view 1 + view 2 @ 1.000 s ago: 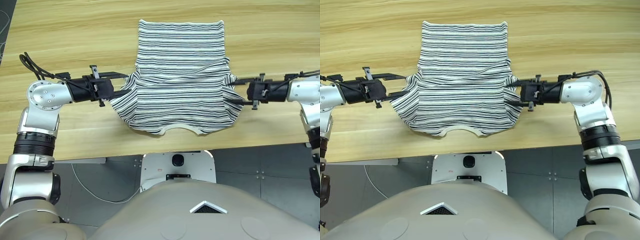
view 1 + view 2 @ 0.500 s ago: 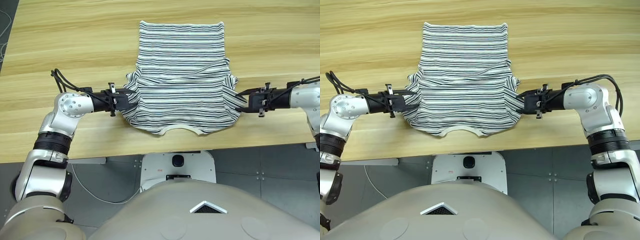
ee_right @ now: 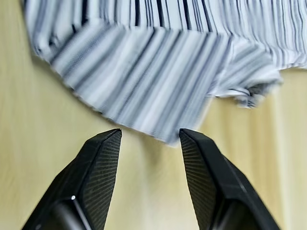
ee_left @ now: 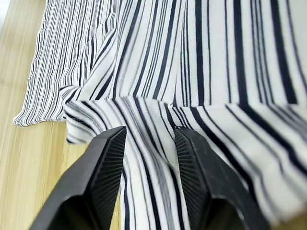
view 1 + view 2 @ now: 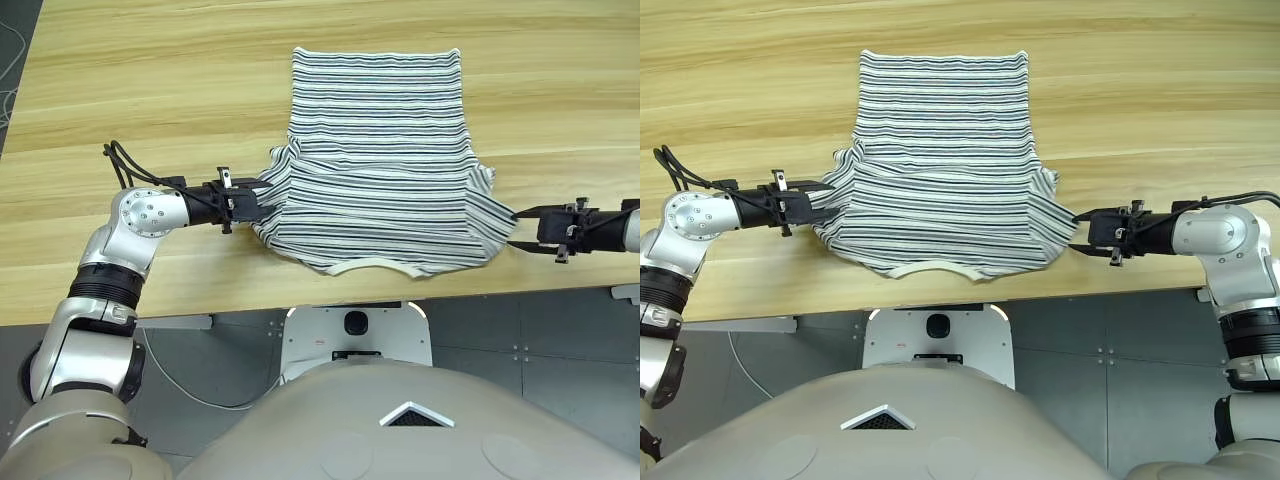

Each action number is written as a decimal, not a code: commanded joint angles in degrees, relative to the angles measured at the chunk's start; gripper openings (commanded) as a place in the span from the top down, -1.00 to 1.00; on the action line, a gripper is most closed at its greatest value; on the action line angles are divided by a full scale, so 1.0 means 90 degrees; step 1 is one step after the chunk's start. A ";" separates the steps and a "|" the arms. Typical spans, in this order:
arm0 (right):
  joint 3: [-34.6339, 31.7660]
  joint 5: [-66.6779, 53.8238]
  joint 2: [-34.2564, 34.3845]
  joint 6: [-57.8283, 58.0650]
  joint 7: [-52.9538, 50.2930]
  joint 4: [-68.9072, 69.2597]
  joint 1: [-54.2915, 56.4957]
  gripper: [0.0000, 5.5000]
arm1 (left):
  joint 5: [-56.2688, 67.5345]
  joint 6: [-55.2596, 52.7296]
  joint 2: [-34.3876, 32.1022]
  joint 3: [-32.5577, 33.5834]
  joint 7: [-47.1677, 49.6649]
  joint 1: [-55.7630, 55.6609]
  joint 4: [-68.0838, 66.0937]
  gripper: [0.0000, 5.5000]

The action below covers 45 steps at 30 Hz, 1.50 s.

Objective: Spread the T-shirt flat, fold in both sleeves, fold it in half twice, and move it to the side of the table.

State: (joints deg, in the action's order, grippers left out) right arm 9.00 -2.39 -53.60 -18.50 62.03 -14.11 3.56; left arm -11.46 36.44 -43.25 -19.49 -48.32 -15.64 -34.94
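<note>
- Outward goes my right gripper (image 5: 514, 230), drawn back off the striped T-shirt (image 5: 380, 150), which has slid the same way; my left gripper (image 5: 262, 197) has kept its place.
- Right fingers stand wide and empty, with the sleeve edge just ahead of the tips.
- Left fingers are also spread, straddling the other sleeve's fabric.
- Bare table (image 5: 150, 80) lies behind both grippers, its front edge close alongside.

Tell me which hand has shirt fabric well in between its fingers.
The left hand: a sleeve of the T-shirt runs deep between its open fingers. The right hand, also open, has only the other sleeve's corner at its fingertips.
</note>
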 commanded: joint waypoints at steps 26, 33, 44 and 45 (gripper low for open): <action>-0.0470 0.0953 0.3182 -0.0480 -0.4474 -0.0574 0.0583 0.18 | 0.0821 -0.3444 0.0531 0.2887 0.2524 0.2691 0.4753 0.31; -0.0361 0.1003 0.3617 -0.0574 -0.4760 -0.0301 0.0044 0.18 | 0.1553 -0.5309 0.2482 0.3531 0.4143 0.3629 0.5332 0.24; -0.0689 0.0879 0.3641 -0.0829 -0.5035 -0.0053 0.0053 0.18 | 0.4368 -0.8233 0.3903 0.3624 0.3888 0.4097 0.5916 -0.01; -0.0685 0.0878 0.3655 -0.0834 -0.5042 -0.0034 0.0048 0.18 | 0.4488 -0.8337 0.3936 0.3689 0.3949 0.4011 0.5852 -0.01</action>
State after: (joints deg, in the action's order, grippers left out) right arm 3.28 5.80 -21.00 -25.70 16.97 -15.33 3.49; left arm 27.16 -34.73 -8.83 13.39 -13.36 20.90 19.38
